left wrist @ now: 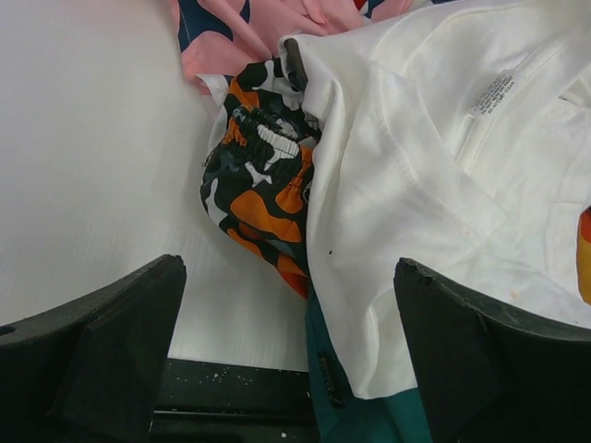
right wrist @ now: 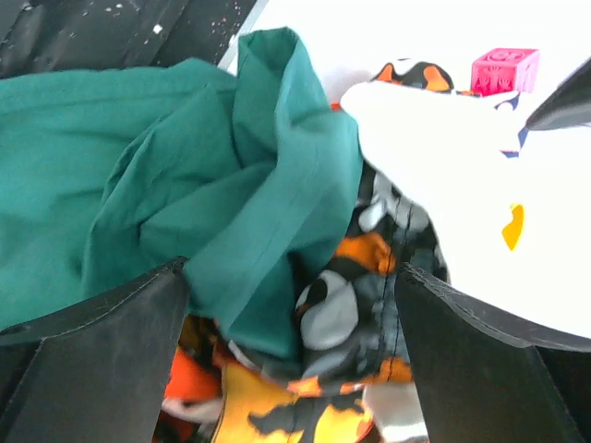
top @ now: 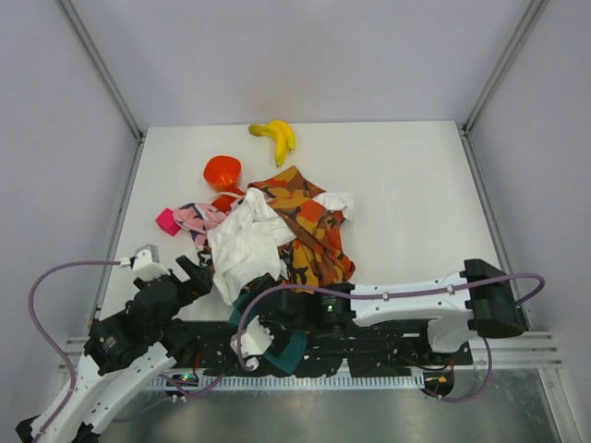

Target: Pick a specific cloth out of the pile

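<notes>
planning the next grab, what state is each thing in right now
teal cloth, bunched up
white cloth, crumpled atop pile
orange bowl, upright
bananas, lying apart from pile
left tool, open, empty
right tool, open, over teal cloth

One banana bunch [top: 275, 138], one bowl [top: 222, 171], one block [top: 167, 221], one pile [top: 277, 235].

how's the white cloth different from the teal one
Colour: the white cloth is plain white, the teal cloth a plain dark blue-green.
Place: the white cloth lies on top of the pile; the teal cloth sits at its near edge, partly under the white cloth.
Detail: the white cloth shows a sewn label; a small dark one shows on the teal cloth.
Both are unpatterned and crumpled.
</notes>
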`<action>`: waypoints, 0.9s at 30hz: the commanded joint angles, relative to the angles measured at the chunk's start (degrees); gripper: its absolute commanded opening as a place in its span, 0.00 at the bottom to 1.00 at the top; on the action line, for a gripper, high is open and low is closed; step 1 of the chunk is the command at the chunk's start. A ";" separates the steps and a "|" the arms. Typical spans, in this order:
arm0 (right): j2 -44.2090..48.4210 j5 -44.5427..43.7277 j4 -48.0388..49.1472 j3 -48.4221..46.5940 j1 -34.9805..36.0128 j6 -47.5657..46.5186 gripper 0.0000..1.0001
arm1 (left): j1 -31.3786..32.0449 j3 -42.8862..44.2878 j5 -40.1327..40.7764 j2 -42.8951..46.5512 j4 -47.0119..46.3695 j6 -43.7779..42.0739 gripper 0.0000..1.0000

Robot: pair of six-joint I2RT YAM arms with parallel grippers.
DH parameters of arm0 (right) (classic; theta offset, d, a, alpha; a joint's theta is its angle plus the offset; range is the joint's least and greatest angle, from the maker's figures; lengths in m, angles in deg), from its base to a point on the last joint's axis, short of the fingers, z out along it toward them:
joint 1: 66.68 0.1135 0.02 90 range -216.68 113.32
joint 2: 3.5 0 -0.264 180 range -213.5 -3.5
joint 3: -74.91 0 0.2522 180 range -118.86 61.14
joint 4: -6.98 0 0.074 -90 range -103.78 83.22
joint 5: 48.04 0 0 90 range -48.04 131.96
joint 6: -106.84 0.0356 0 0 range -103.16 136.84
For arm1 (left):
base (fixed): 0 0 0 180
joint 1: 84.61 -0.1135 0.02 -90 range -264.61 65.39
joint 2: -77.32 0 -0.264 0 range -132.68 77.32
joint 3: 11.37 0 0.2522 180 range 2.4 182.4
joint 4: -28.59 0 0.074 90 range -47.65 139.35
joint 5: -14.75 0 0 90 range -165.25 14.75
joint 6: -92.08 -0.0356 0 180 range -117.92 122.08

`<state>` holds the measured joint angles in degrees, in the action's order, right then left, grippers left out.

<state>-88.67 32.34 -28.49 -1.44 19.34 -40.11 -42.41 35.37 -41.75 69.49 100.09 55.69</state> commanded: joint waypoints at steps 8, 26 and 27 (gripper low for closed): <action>-19.06 4.09 -1.13 -8.25 -13.59 3.24 0.95 | -0.18 0.87 3.15 2.91 0.27 0.89 1.00; -3.71 -19.69 36.63 -0.96 -15.62 14.49 0.06 | -0.27 1.22 4.47 4.58 1.41 3.00 1.00; -1.52 -21.82 39.44 -0.35 -15.70 13.80 0.05 | -0.18 1.13 4.47 4.41 1.33 3.17 1.00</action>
<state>-102.57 28.05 -12.32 -1.95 5.20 -29.40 -42.41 35.37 -39.30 73.42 101.57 57.35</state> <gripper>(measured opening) 0.142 0.994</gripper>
